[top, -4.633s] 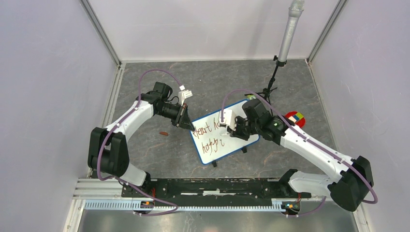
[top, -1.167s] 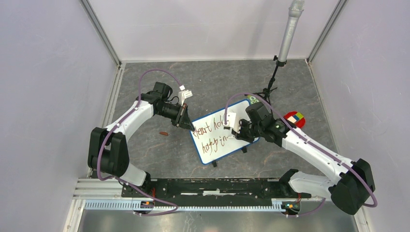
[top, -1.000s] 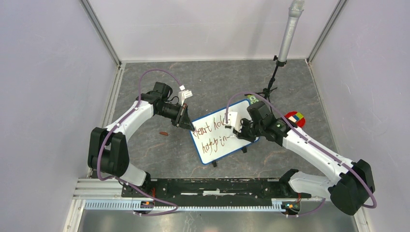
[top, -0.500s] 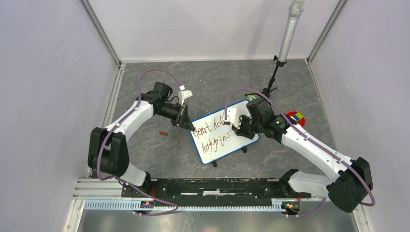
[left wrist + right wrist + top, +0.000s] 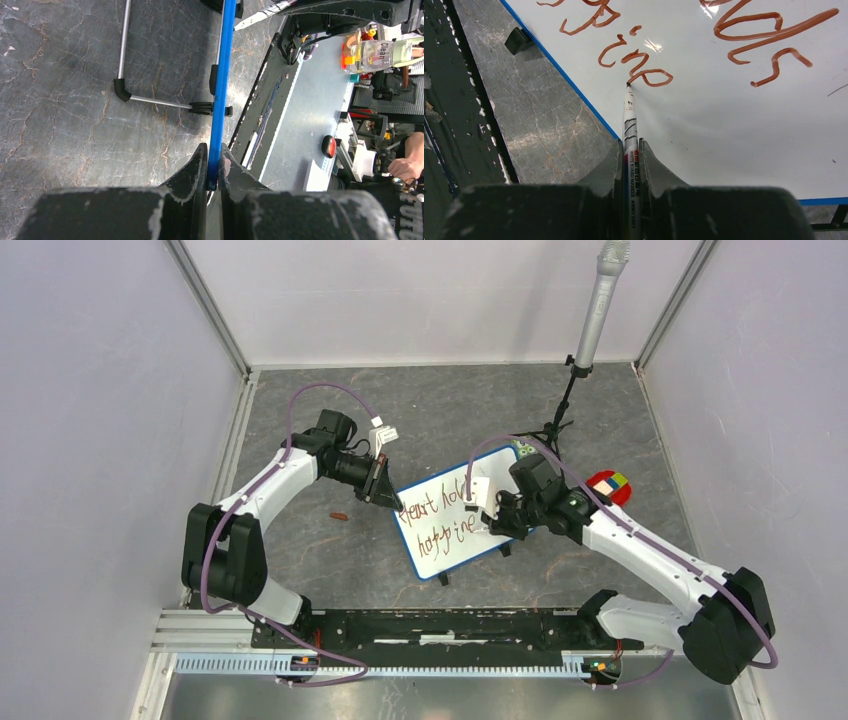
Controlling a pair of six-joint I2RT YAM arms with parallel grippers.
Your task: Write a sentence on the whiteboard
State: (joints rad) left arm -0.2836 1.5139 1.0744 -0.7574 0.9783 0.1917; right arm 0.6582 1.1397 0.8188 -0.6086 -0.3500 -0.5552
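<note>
As the overhead camera sees it: the whiteboard (image 5: 447, 556) sits at a slant on the grey table (image 5: 300, 550) between both arms. The sentence (image 5: 440, 520) runs across it in two reddish-brown lines.
Claws from above: the left claw (image 5: 385, 495) is at the board's left corner, and the right claw (image 5: 492, 523) is over the end of the lower line.
Left wrist view: the left claw is clamped on the board's thin blue frame, which is seen edge-on and runs straight away from the fingers. A black foot (image 5: 210, 107) juts out further along.
Right wrist view: the right claw is closed tight around a marker (image 5: 629, 125) that points straight ahead. Its tip touches the white surface at the last loop written, an "e" after "in".
Step in hand: the lower word looks unfinished, so I judge that more letters are due.
Doing it well: press lightly and evenly, keep the letters the same size, and move rightward into the bare white. Hold the left grip firm so the board cannot slide.
Writing relative to right claw: just ahead of the fingers, with the blue lower edge close on their left.
</note>
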